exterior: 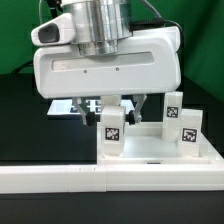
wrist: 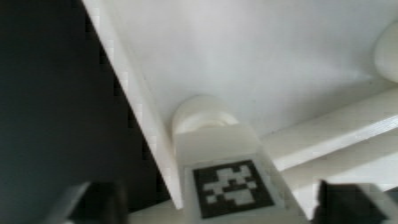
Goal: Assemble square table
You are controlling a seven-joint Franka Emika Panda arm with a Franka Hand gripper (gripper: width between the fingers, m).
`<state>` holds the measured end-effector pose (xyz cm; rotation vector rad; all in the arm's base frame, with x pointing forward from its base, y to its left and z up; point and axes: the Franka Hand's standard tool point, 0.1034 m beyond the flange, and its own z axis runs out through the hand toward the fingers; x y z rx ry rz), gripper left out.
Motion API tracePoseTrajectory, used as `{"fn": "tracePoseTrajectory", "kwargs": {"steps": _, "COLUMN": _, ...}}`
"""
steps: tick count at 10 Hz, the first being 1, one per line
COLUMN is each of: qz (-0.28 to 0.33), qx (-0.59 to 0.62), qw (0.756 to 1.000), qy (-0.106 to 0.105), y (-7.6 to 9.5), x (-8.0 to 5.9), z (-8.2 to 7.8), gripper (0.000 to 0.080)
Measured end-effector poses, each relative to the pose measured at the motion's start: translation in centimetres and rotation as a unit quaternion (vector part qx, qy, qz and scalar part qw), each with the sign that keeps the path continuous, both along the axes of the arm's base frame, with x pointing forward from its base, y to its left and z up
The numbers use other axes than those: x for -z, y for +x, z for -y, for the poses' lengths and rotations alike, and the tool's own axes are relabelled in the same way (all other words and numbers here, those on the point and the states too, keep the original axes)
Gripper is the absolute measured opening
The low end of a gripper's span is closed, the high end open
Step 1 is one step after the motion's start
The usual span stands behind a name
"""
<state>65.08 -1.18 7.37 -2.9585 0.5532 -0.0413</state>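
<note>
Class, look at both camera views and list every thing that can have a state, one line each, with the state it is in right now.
gripper: lowered over the table parts, jaws apart on either side of a leg, holding nothing.
tagged leg: upright between the fingers, not gripped.
second tagged leg: standing upright, untouched.
square table top: lying flat against the white wall.
white wall: lying on the table.

Bright, even overhead light — white plastic glares near washout against black tabletop (exterior: pixel 30 120). Both views low-resolution, soft; wrist view blurred — close surfaces unfocused.
</note>
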Motion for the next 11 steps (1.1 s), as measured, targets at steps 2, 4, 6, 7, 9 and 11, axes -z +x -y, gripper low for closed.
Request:
{"fn": "tracePoseTrajectory", "kwargs": {"steps": 2, "qz": -0.005, "qx": 0.041, "qw": 0.999, "qy": 0.003, "y": 0.0, "x": 0.0, "z": -0.04, "gripper": 0.0375}}
{"fn": "tracePoseTrajectory", "kwargs": {"steps": 4, "qz": -0.013, "qx": 0.108, "qw": 0.994, "qy": 0.006, "y": 0.01, "x": 0.0, "z": -0.06, "gripper": 0.0287}}
{"fn": "tracePoseTrajectory", "kwargs": {"steps": 6, "qz": -0.021, "qx": 0.172, "qw": 0.985, "qy": 0.009, "y": 0.03, "x": 0.0, "z": -0.12, "gripper": 0.0287}}
{"fn": "tracePoseTrajectory", "kwargs": {"steps": 7, "qz": -0.03, "qx": 0.246, "qw": 0.969, "qy": 0.012, "y": 0.14, "x": 0.03, "z": -0.35, "gripper": 0.0287}}
{"fn": "tracePoseTrajectory", "kwargs": {"steps": 9, "qz": -0.041, "qx": 0.361, "qw": 0.932, "qy": 0.021, "y": 0.59, "x": 0.04, "z": -0.36, "gripper": 0.0288}}
{"fn": "tracePoseTrajectory", "kwargs": {"steps": 11, "qz": -0.056, "qx": 0.47, "qw": 0.88, "qy": 0.042, "y": 0.91, "x": 0.11, "z": -0.25, "gripper": 0.0288}}
